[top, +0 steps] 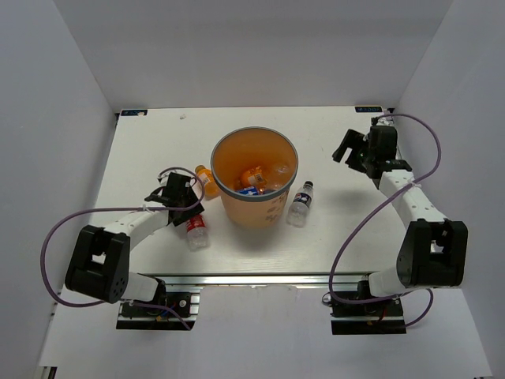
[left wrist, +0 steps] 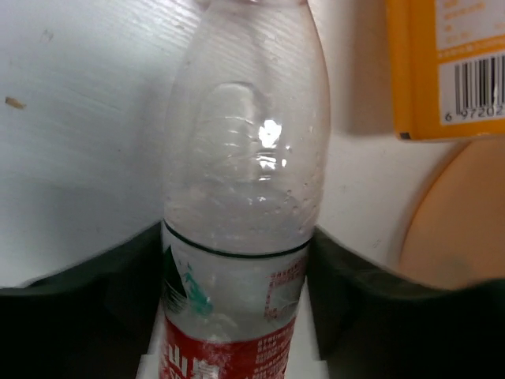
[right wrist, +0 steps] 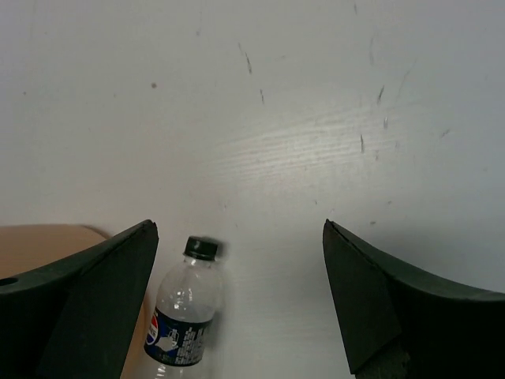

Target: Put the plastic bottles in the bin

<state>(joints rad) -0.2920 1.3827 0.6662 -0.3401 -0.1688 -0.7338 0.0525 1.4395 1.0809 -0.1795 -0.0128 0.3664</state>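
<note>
Clear plastic bottle (left wrist: 241,181), faintly ribbed, red-and-white label

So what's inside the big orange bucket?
Inside the bin you can see an orange bottle and something with a blue patch beside it. The bin's wall hides the bottom, so anything lower down can't be seen.

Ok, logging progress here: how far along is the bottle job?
Several bottles already lie in the bin. The left claw straddles the red-label bottle on the table. To go: that one, the orange bottle beside the bin and the dark-capped bottle; right claw is open.
</note>
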